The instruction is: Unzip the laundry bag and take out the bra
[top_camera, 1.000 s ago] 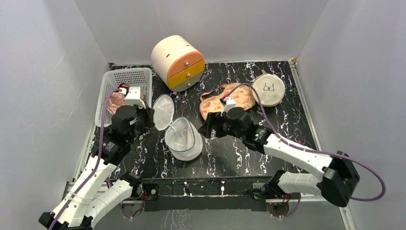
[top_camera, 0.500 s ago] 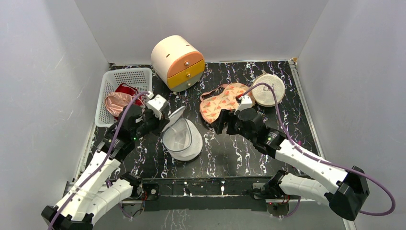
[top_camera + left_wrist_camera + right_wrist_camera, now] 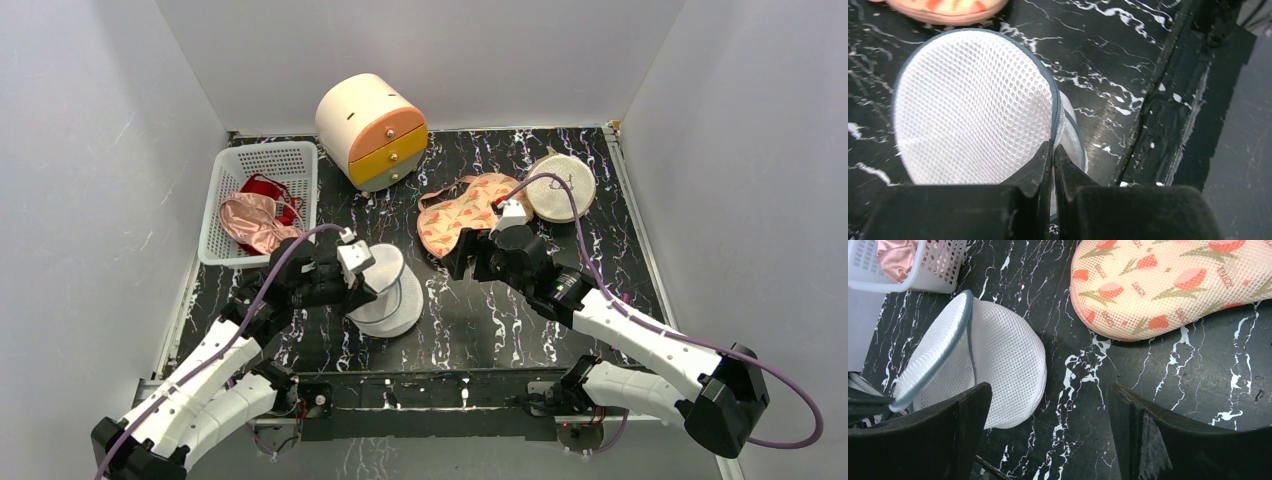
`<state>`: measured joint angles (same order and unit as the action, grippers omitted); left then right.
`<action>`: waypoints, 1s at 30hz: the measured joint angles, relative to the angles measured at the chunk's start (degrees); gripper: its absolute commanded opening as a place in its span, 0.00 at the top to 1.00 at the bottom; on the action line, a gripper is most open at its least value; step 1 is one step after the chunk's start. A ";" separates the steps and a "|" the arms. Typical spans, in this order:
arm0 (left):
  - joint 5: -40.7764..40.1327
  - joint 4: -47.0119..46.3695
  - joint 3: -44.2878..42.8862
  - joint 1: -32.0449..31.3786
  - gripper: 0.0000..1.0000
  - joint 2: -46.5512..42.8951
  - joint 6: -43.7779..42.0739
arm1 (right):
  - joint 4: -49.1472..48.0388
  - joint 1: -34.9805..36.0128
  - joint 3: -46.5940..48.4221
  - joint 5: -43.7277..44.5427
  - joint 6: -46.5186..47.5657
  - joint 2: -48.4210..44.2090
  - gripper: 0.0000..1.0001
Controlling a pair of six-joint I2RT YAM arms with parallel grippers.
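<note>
1. Pinching the lifted flap of the laundry bag [image 3: 973,105] by its rim, the left gripper [image 3: 1053,150] is folding it shut, near the front of the table [image 3: 470,330].
2. Hovering just beyond, the right gripper [image 3: 1048,395] is spreading its fingers, empty.
3. Farther back, the bra [image 3: 1173,285] is lying outside the bag, so both steps appear done.

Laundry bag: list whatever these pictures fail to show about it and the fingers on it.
- Inside of the laundry bag: left wrist view, covered by its own mesh lid; top view, too small.
- What the left fingers pinch, zip pull or just rim: left wrist view, hidden between them.
- Bag's lower-left part: right wrist view, cut off behind a right finger.
</note>
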<state>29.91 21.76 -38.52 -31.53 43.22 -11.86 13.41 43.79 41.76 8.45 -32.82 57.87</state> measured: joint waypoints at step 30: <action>-7.02 -4.22 0.13 -13.11 0.84 32.98 -1.88 | 1.51 -1.64 -4.17 1.09 0.81 -3.52 0.16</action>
<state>22.90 17.54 -38.39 -44.64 76.20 -13.74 14.92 42.15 37.58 9.54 -32.01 54.35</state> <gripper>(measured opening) 0.024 0.839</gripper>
